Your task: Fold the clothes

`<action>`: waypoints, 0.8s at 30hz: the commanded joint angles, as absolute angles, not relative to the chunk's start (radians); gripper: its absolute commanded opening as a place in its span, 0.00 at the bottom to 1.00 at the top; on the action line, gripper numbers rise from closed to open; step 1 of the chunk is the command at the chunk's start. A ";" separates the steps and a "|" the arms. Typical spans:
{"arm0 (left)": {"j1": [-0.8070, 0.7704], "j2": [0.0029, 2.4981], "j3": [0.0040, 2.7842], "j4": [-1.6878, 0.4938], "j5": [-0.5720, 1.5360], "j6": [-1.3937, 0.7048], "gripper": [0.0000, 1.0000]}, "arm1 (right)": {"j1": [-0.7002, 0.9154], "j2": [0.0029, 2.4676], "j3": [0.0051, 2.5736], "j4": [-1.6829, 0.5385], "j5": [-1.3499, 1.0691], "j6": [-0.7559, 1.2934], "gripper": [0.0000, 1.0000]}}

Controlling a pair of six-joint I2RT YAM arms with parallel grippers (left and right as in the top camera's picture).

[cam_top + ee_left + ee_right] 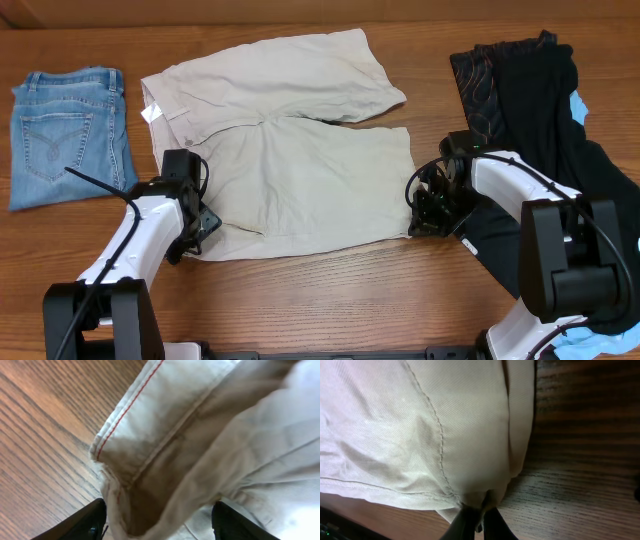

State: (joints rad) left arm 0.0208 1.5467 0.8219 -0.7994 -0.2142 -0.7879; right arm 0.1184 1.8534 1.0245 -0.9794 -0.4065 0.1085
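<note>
The cream shorts (290,150) lie spread flat in the middle of the table, waistband to the left and legs to the right. My left gripper (200,225) is at the near waistband corner. In the left wrist view its jaws (160,527) are wide apart, with the red-stitched waistband corner (145,445) bunched between them. My right gripper (425,205) is at the near leg's hem corner. In the right wrist view its fingers (479,522) are pinched together on that fabric (420,425).
Folded light-blue jeans (65,135) lie at the far left. A pile of black and patterned garments (530,110) with a sky-blue piece (580,105) lies at the right, behind my right arm. Bare wood runs along the near edge.
</note>
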 commanded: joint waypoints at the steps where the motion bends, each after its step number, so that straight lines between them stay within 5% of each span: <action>1: 0.028 1.528 0.781 -0.778 -0.255 -0.825 0.44 | 0.123 1.864 1.015 -0.962 -0.394 0.109 0.08; 4: 0.028 1.528 0.765 -0.812 -0.255 -0.831 0.04 | 0.123 1.864 1.015 -0.964 -0.394 0.109 0.08; 14: 0.028 1.290 0.788 -1.018 -0.281 -0.748 0.04 | 0.122 1.824 1.026 -0.992 -0.369 0.106 0.04; 24: 0.066 0.945 0.956 -1.184 -0.259 -0.608 0.09 | -0.025 1.390 1.165 -1.074 -0.313 0.162 0.04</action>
